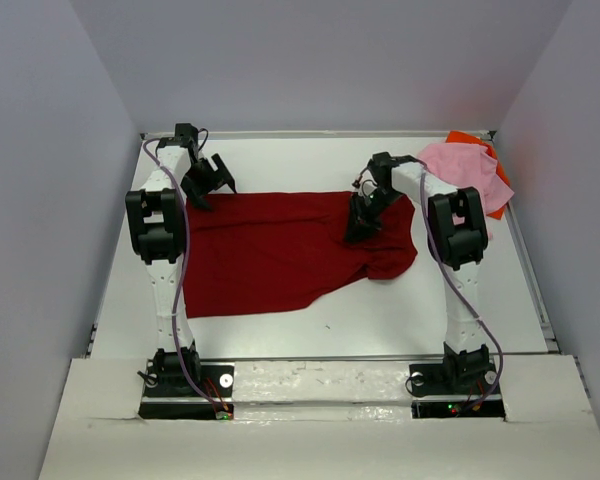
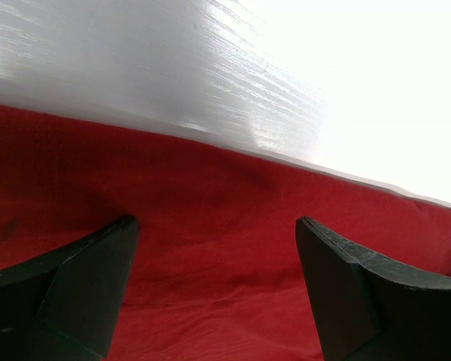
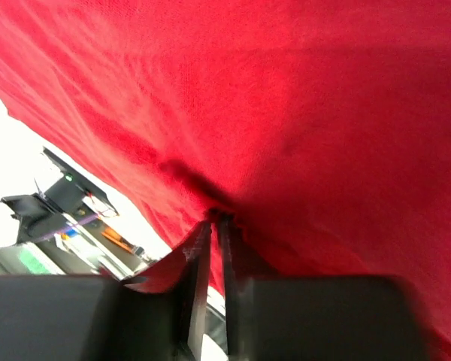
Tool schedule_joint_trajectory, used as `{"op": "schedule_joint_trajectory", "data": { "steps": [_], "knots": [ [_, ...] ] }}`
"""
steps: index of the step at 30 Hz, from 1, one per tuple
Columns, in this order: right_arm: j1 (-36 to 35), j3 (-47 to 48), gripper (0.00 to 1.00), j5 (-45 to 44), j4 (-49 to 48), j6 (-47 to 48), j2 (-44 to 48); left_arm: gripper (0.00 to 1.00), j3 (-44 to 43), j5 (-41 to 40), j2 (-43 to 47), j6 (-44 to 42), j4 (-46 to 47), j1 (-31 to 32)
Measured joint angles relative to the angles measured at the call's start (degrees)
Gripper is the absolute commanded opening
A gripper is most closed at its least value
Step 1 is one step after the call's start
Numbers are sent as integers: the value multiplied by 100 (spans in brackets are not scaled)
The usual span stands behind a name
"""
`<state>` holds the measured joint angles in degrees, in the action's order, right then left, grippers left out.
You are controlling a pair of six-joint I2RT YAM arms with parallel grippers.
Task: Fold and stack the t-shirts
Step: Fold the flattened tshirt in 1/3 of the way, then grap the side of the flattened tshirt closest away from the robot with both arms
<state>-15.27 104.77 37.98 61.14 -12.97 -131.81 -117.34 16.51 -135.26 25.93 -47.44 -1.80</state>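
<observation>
Three t-shirts on one desk (image 1: 400,325), two pincers, both mine.

1. Dark red t-shirt (image 1: 270,255): spread across the middle of the desk, mostly flat, its right end bunched into a lobe.
2. Light pink t-shirt (image 1: 465,168): crumpled in the far right corner, lying on item 3.
3. Bright orange t-shirt (image 1: 464,137): mostly hidden under item 2, showing only at that corner's edges.
4. Left pincer (image 1: 212,182): spread wide and grasping nothing, poised over the red shirt's far left edge, with cloth below both fingers.
5. Right pincer (image 3: 214,219): fingers drawn almost together, a pucker of red cloth nipped at their tips (a thin hold, by my judgement).

Hazards:
- With so small a nip, the cloth may slip out during any lift or drag.
- If I catch one layer only, the fold will come out lopsided.
- If the left pincer descends past the hem, it grips bare desk instead of cloth.
- A swing of my right arm outward may snag the pink heap, which lies just beside its elbow.

Room:
- Bare desk lies between the shirt's near hem and my bases, enough to fold toward me.
- A narrower bare strip runs along the far edge.
- Walls (image 1: 40,200) close in on both sides, and the right corner is occupied.
</observation>
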Motion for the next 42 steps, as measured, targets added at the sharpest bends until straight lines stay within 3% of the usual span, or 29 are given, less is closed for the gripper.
{"op": "schedule_joint_trajectory", "data": {
  "steps": [1, 2, 14, 19, 25, 31, 42],
  "knots": [
    [-24, -17, 86, -2, -4, -7, 0, 96, 0, 0, 0, 0, 0, 0],
    [-55, -26, 95, -2, 13, 17, 0, 96, 0, 0, 0, -2, 0, 0],
    [-57, 533, 97, -435, 140, -87, 59, 96, 0, 0, 0, -4, -2, 11],
    [-57, 315, 95, -721, 146, -199, 686, 96, 61, 76, 87, 4, 48, 31],
    [-55, -1097, 94, -1067, -48, -671, 2747, 97, 841, 605, 1025, 114, 409, 273],
    [-57, -2444, 91, -1196, -372, -1414, 4450, 97, 1836, 1652, 2282, 564, 1523, 1276],
    [-57, -4179, 89, -1132, -782, -2415, 5862, 99, 1858, 2955, 1397, 1355, 3023, 2337]
  ]
}}
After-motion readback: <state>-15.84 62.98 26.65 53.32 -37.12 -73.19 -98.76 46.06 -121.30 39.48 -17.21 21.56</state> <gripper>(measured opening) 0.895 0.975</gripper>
